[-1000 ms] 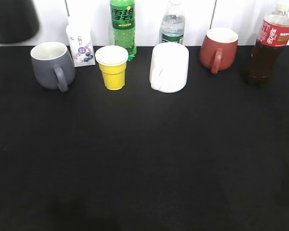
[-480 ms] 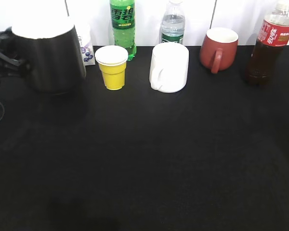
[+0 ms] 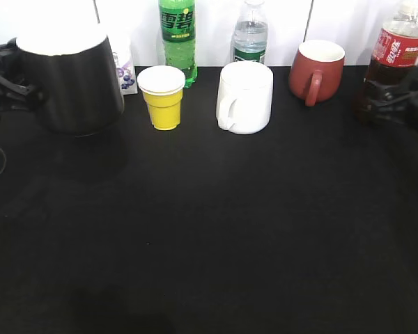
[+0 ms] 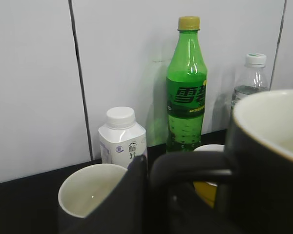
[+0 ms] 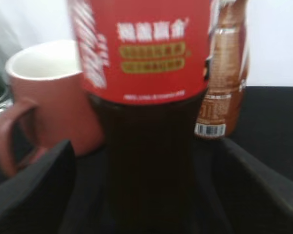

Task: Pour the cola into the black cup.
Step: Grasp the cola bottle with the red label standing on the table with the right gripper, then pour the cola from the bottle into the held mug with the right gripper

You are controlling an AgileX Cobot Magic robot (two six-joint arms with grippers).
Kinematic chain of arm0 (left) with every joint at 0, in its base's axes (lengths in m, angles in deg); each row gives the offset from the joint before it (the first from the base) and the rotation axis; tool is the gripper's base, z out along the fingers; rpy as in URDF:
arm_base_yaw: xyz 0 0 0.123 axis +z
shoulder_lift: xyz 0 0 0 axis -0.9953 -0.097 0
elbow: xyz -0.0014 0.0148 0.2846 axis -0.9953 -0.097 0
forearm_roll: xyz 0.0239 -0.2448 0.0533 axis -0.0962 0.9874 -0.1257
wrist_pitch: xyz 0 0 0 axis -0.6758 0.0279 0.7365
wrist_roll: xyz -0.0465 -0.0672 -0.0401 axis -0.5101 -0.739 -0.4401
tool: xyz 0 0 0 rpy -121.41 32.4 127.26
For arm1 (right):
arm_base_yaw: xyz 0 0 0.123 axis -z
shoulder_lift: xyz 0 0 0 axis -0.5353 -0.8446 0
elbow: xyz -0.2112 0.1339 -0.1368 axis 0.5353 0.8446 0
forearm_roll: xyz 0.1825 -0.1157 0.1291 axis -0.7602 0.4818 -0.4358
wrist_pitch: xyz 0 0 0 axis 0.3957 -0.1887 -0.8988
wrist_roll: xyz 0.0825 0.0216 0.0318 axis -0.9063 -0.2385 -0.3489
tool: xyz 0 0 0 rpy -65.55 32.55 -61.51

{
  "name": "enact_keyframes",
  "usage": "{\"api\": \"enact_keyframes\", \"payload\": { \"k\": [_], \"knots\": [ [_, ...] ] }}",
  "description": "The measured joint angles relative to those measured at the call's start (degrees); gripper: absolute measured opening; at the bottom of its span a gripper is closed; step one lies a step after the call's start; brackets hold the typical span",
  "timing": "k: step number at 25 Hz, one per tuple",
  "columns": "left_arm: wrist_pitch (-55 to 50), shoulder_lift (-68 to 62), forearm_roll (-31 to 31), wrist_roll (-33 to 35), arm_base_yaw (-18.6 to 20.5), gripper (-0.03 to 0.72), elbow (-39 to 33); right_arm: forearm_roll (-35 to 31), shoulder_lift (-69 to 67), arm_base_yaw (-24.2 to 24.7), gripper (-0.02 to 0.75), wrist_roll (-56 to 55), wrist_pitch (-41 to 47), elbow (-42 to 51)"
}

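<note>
The black cup (image 3: 73, 80), glossy with a white inside, is held up at the far left, in front of the grey mug. My left gripper (image 3: 14, 80) is shut on its loop handle (image 4: 190, 165), and the cup's body (image 4: 268, 161) fills the right of the left wrist view. The cola (image 3: 389, 66) stands upright at the back right and has a red label and dark liquid. My right gripper (image 3: 393, 101) is open around its lower body. In the right wrist view the cola (image 5: 146, 122) stands between the two spread fingers (image 5: 36, 190), which do not touch it.
Along the back wall stand a milk carton (image 3: 125, 69), a green soda bottle (image 3: 177, 38), a yellow cup (image 3: 162, 97), a water bottle (image 3: 251, 35), a white mug (image 3: 245, 97) and a red mug (image 3: 315, 69). The grey mug (image 4: 88, 195) is behind the black cup. A brown bottle (image 5: 227, 73) stands behind the cola.
The black cup came down from the top left corner and now hides the grey mug. My right gripper has come in from the right edge around the cola.
</note>
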State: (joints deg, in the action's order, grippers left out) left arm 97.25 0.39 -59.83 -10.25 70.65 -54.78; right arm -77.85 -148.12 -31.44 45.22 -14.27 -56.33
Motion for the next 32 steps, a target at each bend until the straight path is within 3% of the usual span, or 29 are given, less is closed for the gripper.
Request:
{"api": "enact_keyframes", "payload": {
  "k": [13, 17, 20, 23, 27, 29, 32],
  "knots": [
    [0.00, 0.00, -0.10, 0.00, 0.00, 0.034, 0.00, 1.31, -12.35, 0.10, 0.621, 0.00, -2.48, -13.26],
    [0.00, 0.00, -0.12, 0.00, 0.00, 0.034, 0.00, 3.08, -13.21, 0.10, 0.524, 0.05, -2.48, -15.22],
    [0.00, 0.00, -0.21, 0.00, 0.00, 0.034, 0.00, 3.30, -13.26, 0.10, 0.396, 0.11, -3.27, -15.30],
    [0.00, 0.00, -0.87, 0.00, 0.00, 0.034, 0.00, 3.73, -12.85, 0.10, 0.396, 2.45, -8.10, -12.27],
    [0.00, 0.00, -10.80, 0.00, 0.00, 0.034, 0.00, 5.00, -0.79, -0.08, 0.396, 2.73, -8.33, -3.47],
    [0.22, 0.00, -12.83, 0.00, 0.00, 0.034, 0.00, 6.54, 6.62, -2.32, 0.395, 3.61, -7.69, -0.30],
    [2.86, 0.00, -13.13, -0.06, 0.00, 0.033, 0.00, 8.11, 14.37, -12.09, 0.395, 5.17, -1.59, 1.19]
  ]
}}
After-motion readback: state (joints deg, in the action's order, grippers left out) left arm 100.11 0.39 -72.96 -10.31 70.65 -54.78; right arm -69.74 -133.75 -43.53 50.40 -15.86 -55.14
